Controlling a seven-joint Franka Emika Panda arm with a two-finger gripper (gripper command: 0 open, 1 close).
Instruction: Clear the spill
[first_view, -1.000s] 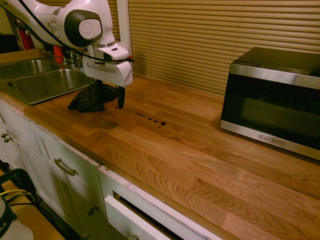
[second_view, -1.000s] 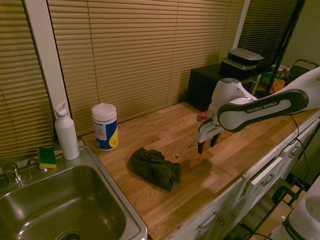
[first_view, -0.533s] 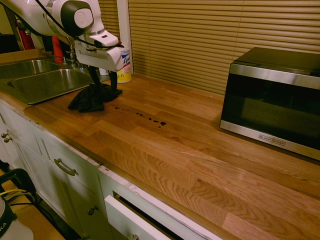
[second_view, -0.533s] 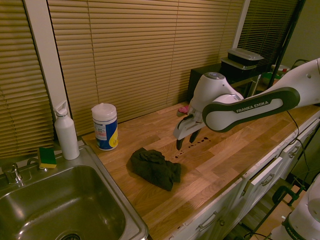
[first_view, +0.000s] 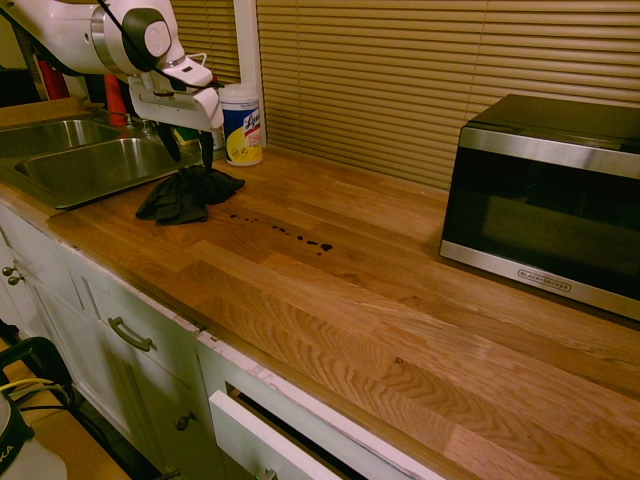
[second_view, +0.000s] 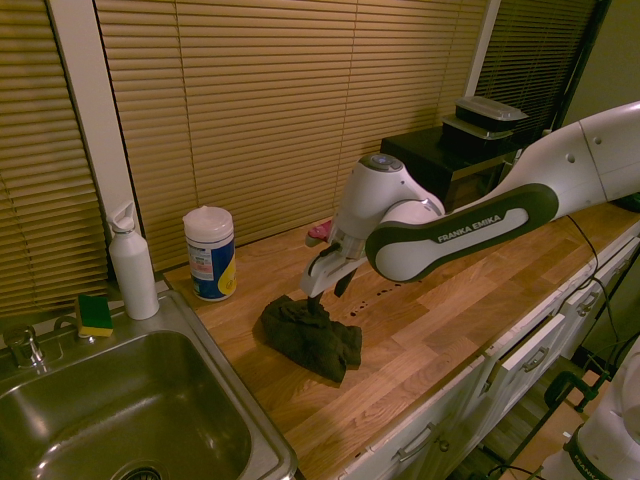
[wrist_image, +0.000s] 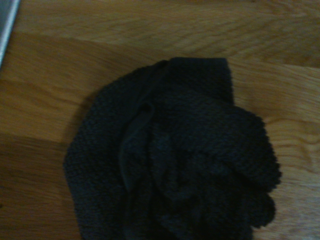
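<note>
The spill (first_view: 291, 233) is a thin trail of small dark drops on the wooden counter, running from near the rag toward the microwave; a few drops (second_view: 384, 291) also show in the second exterior view. A crumpled black cloth rag (first_view: 184, 196) (second_view: 311, 336) lies at the sink end of the trail and fills most of the wrist view (wrist_image: 170, 160). My gripper (first_view: 190, 150) (second_view: 326, 291) hangs open just above the rag, fingers pointing down, with nothing between them.
A steel sink (first_view: 75, 165) (second_view: 120, 420) sits beside the rag. A wipes canister (first_view: 241, 124) (second_view: 210, 253), a white bottle (second_view: 132, 262) and a sponge (second_view: 94, 314) stand behind it. A microwave (first_view: 545, 200) stands at the counter's far end. A drawer (first_view: 262, 440) below stands ajar.
My gripper has moved from over the sink end of the spill trail along the counter to above the rag. The rag and the drops have not moved.
</note>
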